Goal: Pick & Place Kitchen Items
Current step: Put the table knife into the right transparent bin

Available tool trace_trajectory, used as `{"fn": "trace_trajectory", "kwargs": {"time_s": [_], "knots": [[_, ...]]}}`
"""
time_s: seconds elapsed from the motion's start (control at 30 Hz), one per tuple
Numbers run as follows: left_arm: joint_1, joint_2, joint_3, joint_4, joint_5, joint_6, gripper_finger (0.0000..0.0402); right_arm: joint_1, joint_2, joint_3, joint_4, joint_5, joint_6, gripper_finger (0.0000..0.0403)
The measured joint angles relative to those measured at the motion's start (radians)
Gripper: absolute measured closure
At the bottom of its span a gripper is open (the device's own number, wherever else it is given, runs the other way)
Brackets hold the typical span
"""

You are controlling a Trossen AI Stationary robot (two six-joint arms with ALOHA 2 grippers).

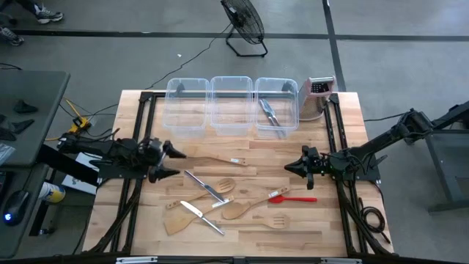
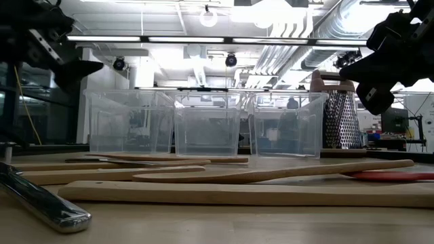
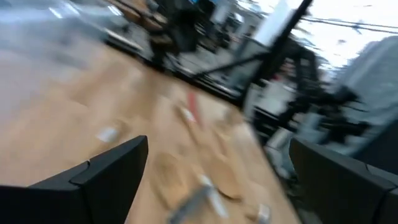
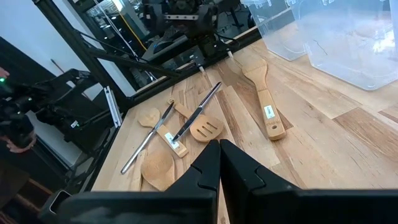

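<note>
The left pincer (image 1: pixel 174 161) is wide open. The spatula (image 1: pixel 216 159) lies just beside it, pointing away toward the shut right pincer (image 1: pixel 289 167).

my arms matte black throughout, jointed segments, boxy housings at wrist. left gripper (image 1: pixel 173 162) ends in two tapered black fingers (image 3: pixel 106 177), flat faceted faces, blunt angled tips. right gripper (image 1: pixel 289 167) same build; its fingers (image 4: pixel 202 171) smooth black wedges with bevelled edges. right arm shows slim link and bulkier rounded joint block near elbow. no coloured markings visible on either arm.
</note>
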Motion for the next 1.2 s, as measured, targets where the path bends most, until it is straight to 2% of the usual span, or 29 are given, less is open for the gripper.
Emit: {"fn": "trace_trajectory", "kwargs": {"time_s": [0.17,0.37,0.53,0.67,0.77,0.83,1.0,1.07,1.2], "knots": [[0.0,0.044,0.001,0.002,0.137,-0.204,0.0014,0.0,0.0,0.0,0.0,0.0,0.0,0.0401],[0.0,0.113,0.002,0.016,0.188,-0.405,0.0014,0.0,0.0,0.0,0.0,0.0,0.0,0.0401],[0.0,0.165,0.006,0.032,0.198,-0.464,0.0014,0.0,0.0,0.0,0.0,0.0,0.0,0.0401],[0.0,0.23,0.052,0.03,0.221,-0.447,0.0014,0.0,0.0,0.0,0.0,0.0,0.0,0.0401],[0.0,0.294,0.101,0.028,0.221,-0.426,0.0014,0.0,0.0,0.0,0.0,0.0,0.0,0.0401],[0.0,0.337,0.127,0.017,0.222,-0.476,0.0014,0.0,0.0,0.0,0.0,0.0,0.0,0.0401],[0.0,0.42,0.137,0.007,0.213,-0.788,0.0014,0.0,0.0,0.0,0.0,0.0,0.0,0.0401],[-0.007,0.446,0.135,0.007,0.169,-0.899,0.0014,0.0,0.0,0.0,0.0,0.0,0.0,0.04],[-0.037,0.503,0.135,0.011,0.077,-1.015,0.0014,0.0,0.0,0.0,0.0,0.0,0.0,0.04]]}}
